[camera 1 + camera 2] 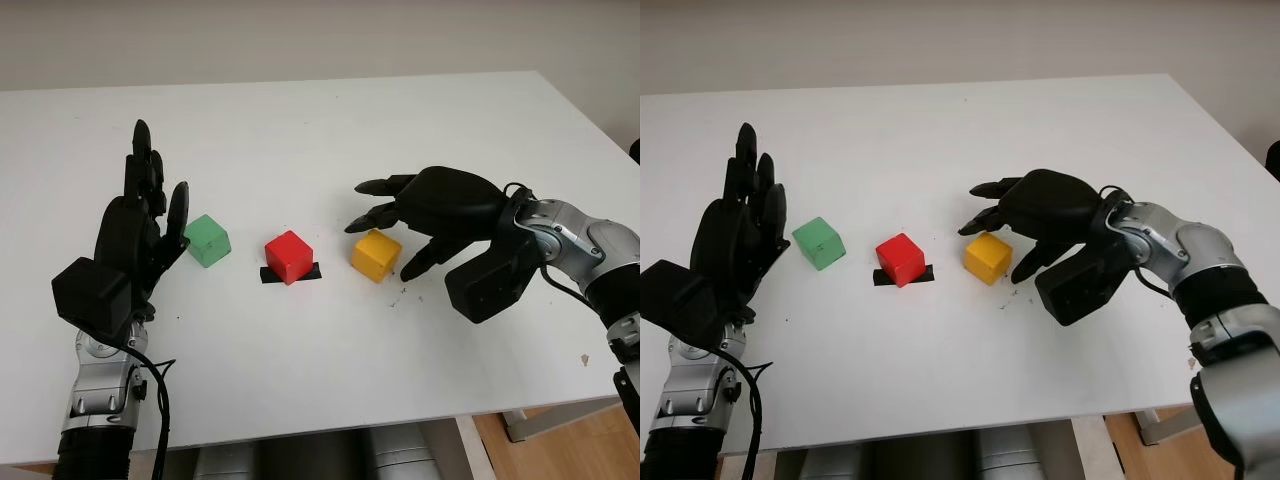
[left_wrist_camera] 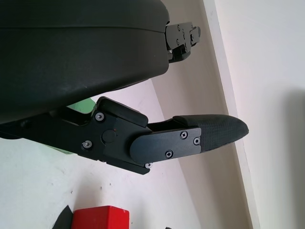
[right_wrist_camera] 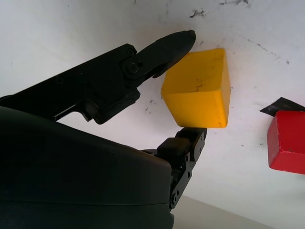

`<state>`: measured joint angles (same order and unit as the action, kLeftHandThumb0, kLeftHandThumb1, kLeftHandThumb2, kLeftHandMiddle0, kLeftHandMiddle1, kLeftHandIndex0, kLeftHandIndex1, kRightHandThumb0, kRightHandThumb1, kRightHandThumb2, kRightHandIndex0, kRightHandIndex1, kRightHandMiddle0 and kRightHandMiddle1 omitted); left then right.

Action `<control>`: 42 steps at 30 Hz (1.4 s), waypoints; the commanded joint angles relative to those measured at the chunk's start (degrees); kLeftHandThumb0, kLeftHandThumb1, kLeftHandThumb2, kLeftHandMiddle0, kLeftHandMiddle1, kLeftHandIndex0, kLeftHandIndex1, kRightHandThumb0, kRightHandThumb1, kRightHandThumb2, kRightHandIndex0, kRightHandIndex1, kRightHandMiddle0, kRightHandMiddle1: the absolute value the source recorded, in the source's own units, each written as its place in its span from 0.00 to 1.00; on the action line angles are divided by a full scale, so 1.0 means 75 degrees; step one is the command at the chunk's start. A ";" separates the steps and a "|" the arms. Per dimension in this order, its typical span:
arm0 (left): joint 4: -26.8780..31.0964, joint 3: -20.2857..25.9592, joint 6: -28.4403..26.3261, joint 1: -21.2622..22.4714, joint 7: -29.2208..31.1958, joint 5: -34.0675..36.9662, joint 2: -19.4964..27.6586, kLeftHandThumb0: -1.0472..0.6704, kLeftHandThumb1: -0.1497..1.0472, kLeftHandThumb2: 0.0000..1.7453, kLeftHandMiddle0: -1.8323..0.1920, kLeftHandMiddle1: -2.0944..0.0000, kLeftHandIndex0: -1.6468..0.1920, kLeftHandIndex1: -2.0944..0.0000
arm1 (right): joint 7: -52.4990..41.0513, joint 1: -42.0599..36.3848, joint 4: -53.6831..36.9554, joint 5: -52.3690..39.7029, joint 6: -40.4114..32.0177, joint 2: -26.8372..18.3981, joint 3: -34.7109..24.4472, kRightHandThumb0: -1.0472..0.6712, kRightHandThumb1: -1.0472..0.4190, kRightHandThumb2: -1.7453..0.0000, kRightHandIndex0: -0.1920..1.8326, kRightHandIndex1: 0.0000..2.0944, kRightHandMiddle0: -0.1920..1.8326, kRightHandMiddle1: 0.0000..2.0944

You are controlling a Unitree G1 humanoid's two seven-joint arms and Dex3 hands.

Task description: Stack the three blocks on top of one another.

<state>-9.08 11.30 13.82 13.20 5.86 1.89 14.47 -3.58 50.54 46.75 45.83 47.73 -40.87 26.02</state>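
Observation:
Three blocks sit in a row on the white table [image 1: 330, 120]: a green block [image 1: 207, 240] at the left, a red block [image 1: 288, 256] on a strip of black tape [image 1: 312, 272] in the middle, and a yellow block [image 1: 375, 254] at the right. My right hand [image 1: 380, 247] straddles the yellow block, open, with two fingers on its far left side and the thumb on its near right side. In the right wrist view the yellow block [image 3: 198, 88] stands on the table between a fingertip [image 3: 188, 36] and the thumb, close to both. My left hand [image 1: 160, 165] stands open just left of the green block.
The table's front edge [image 1: 330, 425] runs near my arms, and its right edge [image 1: 590, 125] slants away at the far right. Small dark specks [image 1: 405, 293] mark the surface beside the yellow block. Bare table stretches behind the blocks.

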 commanded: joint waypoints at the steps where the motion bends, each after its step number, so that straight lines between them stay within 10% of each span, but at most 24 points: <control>1: 0.0125 -0.0034 0.0063 -0.0035 -0.0025 -0.0015 0.0015 0.15 1.00 0.32 0.97 0.97 0.97 0.97 | 0.0234 0.0177 0.0044 0.0110 0.0071 0.0027 0.0037 0.28 0.14 0.97 0.26 0.04 0.43 0.10; 6: 0.0070 -0.0042 0.0133 -0.0034 0.0001 0.0009 -0.0004 0.15 1.00 0.32 0.97 0.97 0.97 0.97 | 0.0665 0.0226 0.0205 0.0348 0.0070 0.0032 0.0155 0.31 0.12 0.97 0.28 0.04 0.45 0.17; 10: 0.0031 -0.0039 0.0190 -0.0024 0.0021 0.0047 -0.0013 0.15 1.00 0.32 0.97 0.97 0.98 0.97 | 0.1106 0.0323 0.0520 0.0563 0.0172 0.0068 0.0311 0.32 0.11 0.97 0.30 0.03 0.31 0.48; 20: 0.0060 -0.0042 0.0107 -0.0070 -0.0064 -0.0109 0.0050 0.14 1.00 0.32 0.97 0.97 0.97 0.97 | 0.1502 0.0446 0.1266 0.0264 0.0438 0.0317 0.0314 0.35 0.08 0.97 0.33 0.04 0.31 0.62; 42: 0.0155 -0.0070 -0.0297 -0.0189 0.0107 -0.0046 0.0115 0.14 1.00 0.31 0.99 0.98 0.98 0.98 | -0.2992 -0.0188 0.0492 -0.4268 -0.2016 0.1302 -0.1768 0.31 0.05 0.97 0.26 0.01 0.28 0.70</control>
<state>-9.03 10.79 11.81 12.44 6.35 1.38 14.65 -25.61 48.93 52.26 14.87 33.57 -31.49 13.98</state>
